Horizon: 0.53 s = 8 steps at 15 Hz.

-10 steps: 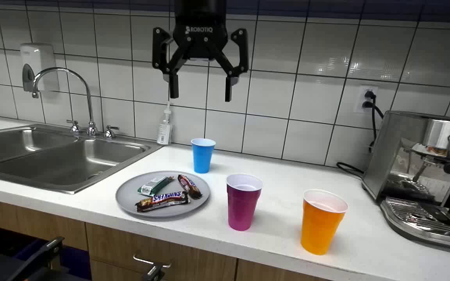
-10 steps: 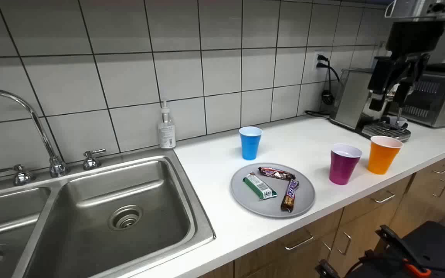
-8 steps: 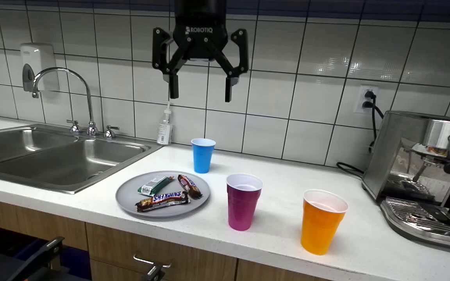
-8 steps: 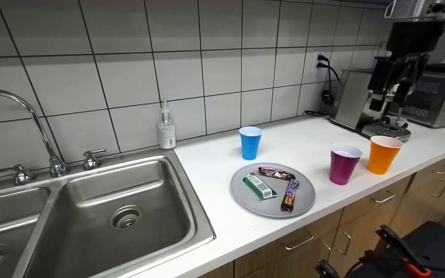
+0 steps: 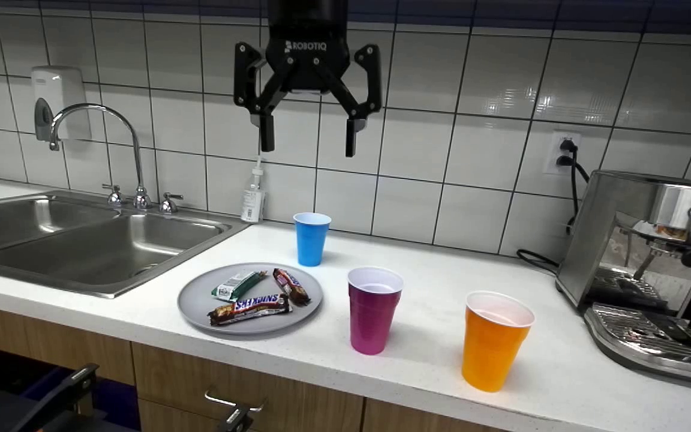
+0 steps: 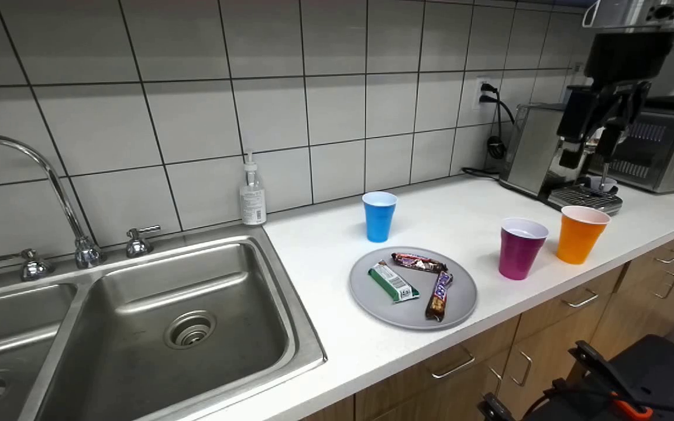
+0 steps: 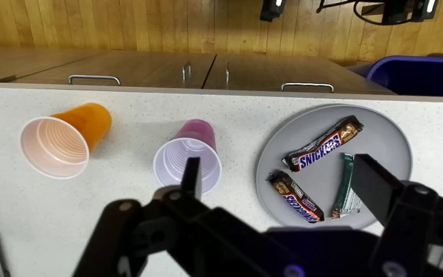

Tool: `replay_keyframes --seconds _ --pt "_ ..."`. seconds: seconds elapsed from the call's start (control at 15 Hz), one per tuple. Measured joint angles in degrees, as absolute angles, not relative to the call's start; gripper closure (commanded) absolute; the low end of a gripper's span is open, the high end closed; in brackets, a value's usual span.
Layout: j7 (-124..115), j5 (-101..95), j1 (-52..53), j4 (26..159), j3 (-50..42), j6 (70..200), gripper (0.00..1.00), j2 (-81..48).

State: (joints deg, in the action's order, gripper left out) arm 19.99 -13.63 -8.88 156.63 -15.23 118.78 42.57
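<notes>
My gripper (image 5: 309,151) is open and empty, pointing down high above the counter, touching nothing. Its fingers also show in the wrist view (image 7: 277,161) and against the coffee machine in an exterior view (image 6: 587,161). Below stands a grey plate (image 5: 198,306) with two Snickers bars (image 7: 319,148) (image 7: 298,200) and a green-wrapped bar (image 7: 344,184), partly hidden by a finger in the wrist view. A purple cup (image 5: 373,321) stands upright beside the plate. An orange cup (image 5: 494,354) stands upright farther along. A blue cup (image 5: 311,243) stands behind the plate, not visible in the wrist view.
A steel double sink (image 6: 308,345) with a faucet (image 6: 50,175) adjoins the counter (image 5: 417,384). A soap bottle (image 6: 253,202) stands by the tiled wall. A coffee machine (image 5: 621,240) stands at the opposite end, with a microwave oven (image 6: 659,152) beyond it.
</notes>
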Motion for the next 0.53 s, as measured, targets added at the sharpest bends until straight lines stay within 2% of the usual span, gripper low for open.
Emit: replay_keyframes --seconds 0.53 --pt "17.1 -13.0 -8.7 156.6 -14.6 118.7 0.0 40.5"
